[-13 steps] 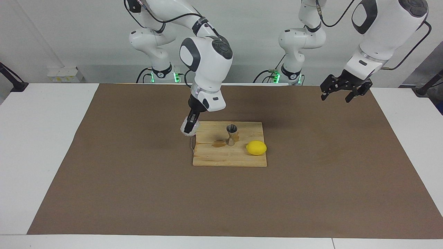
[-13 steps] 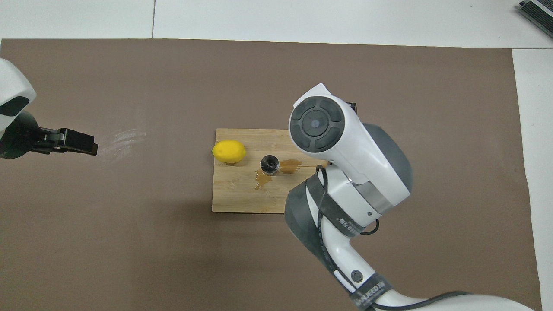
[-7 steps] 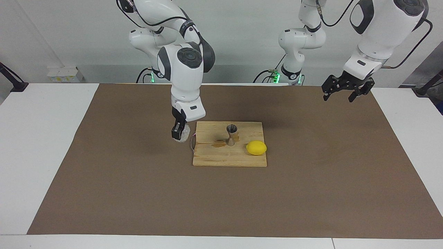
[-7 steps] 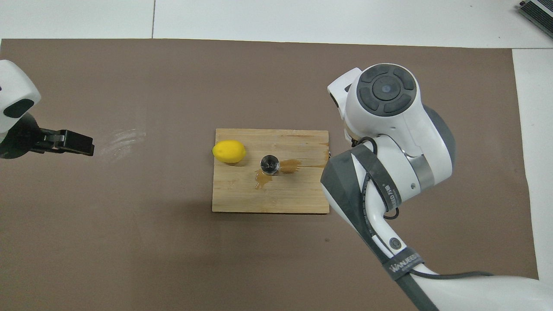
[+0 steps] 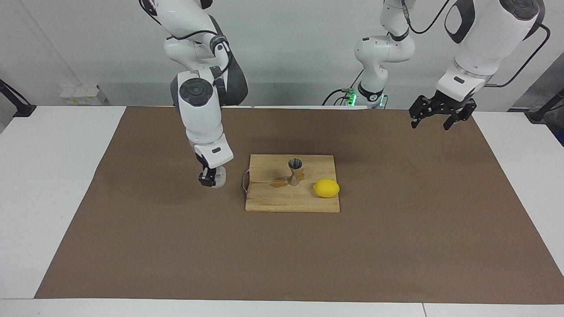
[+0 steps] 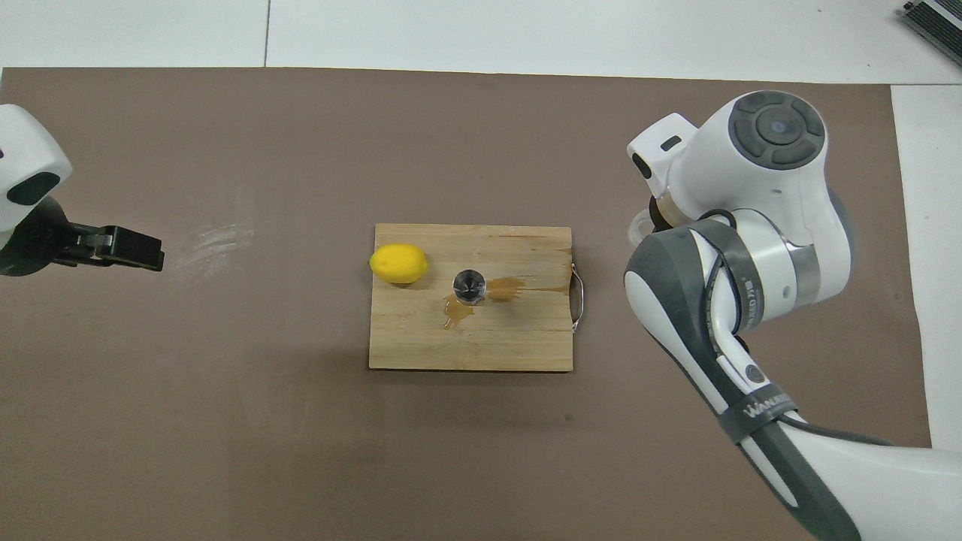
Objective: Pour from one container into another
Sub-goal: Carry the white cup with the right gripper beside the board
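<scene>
Clock directions read off the overhead view.

Right gripper: clamped tight on the glass, low over the mat, beside the board toward the right arm's end. Between two and three o'clock from the jigger. Whether the glass touches the mat, cannot tell.

Left gripper: waiting in the air over the mat, at nine o'clock from the board, fingers spread wide, holding nothing.

On the board: jigger upright near the middle, with a brown puddle touching its foot. Lemon at about nine o'clock from the jigger, slightly farther from the robots, near it but apart.

Against a second ago: glass carried off the board's edge, out toward the right arm's end and lower. Wire handle at the board's three o'clock end now uncovered from above. Left gripper shifted a touch. Jigger, lemon and puddle as before.

Count: two grippers, one glass, one jigger, one lemon, one board with one handle, one puddle, one mat.
</scene>
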Action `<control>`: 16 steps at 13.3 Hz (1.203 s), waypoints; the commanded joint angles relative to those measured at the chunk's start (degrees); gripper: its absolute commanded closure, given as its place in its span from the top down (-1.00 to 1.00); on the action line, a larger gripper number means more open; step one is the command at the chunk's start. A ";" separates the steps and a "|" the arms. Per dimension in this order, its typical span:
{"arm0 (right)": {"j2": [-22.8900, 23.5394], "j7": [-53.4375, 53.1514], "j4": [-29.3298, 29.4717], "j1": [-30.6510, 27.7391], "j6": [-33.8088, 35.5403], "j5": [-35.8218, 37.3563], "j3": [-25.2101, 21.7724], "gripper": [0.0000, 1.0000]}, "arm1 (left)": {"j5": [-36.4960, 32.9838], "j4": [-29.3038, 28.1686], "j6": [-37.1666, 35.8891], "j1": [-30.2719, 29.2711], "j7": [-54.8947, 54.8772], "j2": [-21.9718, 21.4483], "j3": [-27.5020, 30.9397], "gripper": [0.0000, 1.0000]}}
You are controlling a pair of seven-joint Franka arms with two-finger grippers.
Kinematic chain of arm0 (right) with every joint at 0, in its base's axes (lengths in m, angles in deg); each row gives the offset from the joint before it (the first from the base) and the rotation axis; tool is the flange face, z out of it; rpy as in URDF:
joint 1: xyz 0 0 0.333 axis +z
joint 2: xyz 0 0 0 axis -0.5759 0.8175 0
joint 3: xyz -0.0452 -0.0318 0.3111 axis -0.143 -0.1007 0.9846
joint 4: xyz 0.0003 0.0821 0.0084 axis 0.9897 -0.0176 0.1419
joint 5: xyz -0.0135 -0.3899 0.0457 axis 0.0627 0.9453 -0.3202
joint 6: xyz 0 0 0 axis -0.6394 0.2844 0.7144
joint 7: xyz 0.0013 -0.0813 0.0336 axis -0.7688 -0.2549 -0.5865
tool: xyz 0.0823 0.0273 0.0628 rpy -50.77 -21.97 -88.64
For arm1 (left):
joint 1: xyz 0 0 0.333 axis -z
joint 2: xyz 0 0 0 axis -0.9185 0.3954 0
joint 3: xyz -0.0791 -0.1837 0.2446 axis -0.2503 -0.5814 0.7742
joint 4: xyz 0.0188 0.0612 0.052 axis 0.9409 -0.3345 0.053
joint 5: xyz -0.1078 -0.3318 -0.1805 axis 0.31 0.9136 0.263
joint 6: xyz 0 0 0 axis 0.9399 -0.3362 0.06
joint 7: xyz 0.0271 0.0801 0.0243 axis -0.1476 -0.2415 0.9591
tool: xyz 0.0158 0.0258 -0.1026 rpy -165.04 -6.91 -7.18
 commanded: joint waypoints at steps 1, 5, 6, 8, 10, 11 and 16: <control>-2.81 5.53 -4.39 -2.60 -2.03 -3.23 0.67 -0.77 | -1.09 0.51 0.32 1.18 0.26 0.34 0.59 1.00; -5.10 14.67 -10.54 -6.73 -6.34 -7.19 0.67 -0.77 | -1.17 0.42 0.15 1.18 0.17 0.34 0.59 1.00; -5.54 15.99 -11.68 -7.52 -6.69 -7.28 0.67 -0.77 | -1.09 0.33 0.14 1.18 0.35 0.34 0.59 1.00; -6.07 17.84 -13.18 -8.32 -6.87 -7.37 0.67 -0.77 | -1.09 0.25 0.14 1.18 0.53 0.34 0.50 1.00; -7.38 19.95 -16.68 -9.98 -9.32 -7.37 0.67 -0.77 | -1.09 0.16 0.23 1.27 0.53 0.34 0.50 1.00; -8.43 20.66 -19.49 -10.34 -11.42 -7.46 0.67 -0.76 | -1.09 0.16 0.32 1.27 0.61 0.34 0.50 1.00; -10.54 27.41 -26.80 -13.84 -18.20 -8.42 0.67 -0.73 | -0.91 0.25 0.41 1.27 0.70 0.78 0.41 1.00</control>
